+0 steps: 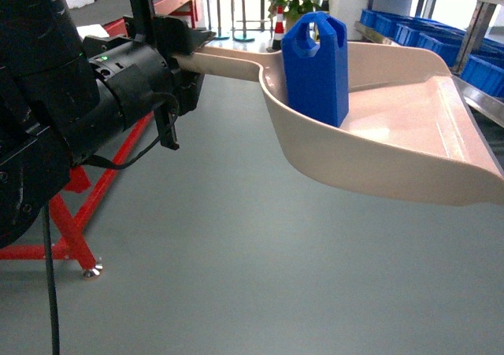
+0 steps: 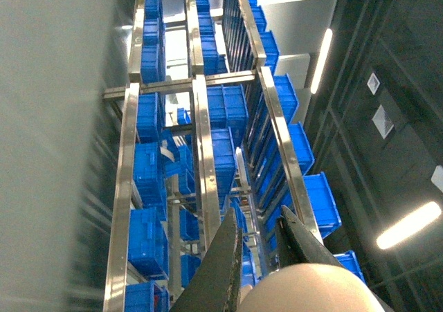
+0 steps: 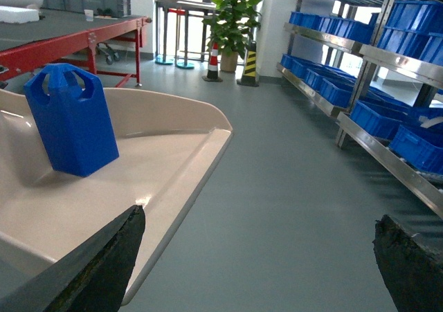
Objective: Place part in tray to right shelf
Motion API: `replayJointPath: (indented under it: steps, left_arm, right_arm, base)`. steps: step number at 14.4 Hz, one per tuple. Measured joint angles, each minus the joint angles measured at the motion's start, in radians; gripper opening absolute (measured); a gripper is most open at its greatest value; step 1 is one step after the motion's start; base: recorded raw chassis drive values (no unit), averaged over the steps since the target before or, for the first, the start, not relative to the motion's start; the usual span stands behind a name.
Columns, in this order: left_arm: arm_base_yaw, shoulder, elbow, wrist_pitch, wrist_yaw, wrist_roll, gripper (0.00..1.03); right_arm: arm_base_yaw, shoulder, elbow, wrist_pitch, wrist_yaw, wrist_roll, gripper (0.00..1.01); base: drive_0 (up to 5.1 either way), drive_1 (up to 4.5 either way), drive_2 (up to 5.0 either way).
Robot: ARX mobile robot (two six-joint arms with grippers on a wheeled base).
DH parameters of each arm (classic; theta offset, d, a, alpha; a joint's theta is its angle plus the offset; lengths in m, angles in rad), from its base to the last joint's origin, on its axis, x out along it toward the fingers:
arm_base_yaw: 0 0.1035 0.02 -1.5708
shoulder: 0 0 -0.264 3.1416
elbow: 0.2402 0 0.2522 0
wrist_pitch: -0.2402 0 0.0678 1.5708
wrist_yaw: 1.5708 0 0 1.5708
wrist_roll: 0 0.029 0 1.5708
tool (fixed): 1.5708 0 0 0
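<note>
The left gripper is clamped on the handle of the tray, whose long axis runs from 9 o'clock toward 3 in the head view, open mouth pointing right. The part stands upright inside at the tray's back wall, notched top up. The right gripper hangs wide open, holding nothing. The right shelf with blue crates sits around 2 o'clock.
</note>
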Motion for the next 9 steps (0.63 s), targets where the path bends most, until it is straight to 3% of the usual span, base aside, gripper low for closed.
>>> replayJointPath:
  steps: [9]
  left_arm:
    - [0.0,0.0,0.0,0.0,-0.001,0.0,0.12]
  right_arm:
    - [0.0,0.0,0.0,-0.002,-0.001,0.0,0.98]
  base:
    - [-0.1,4.21,-4.4]
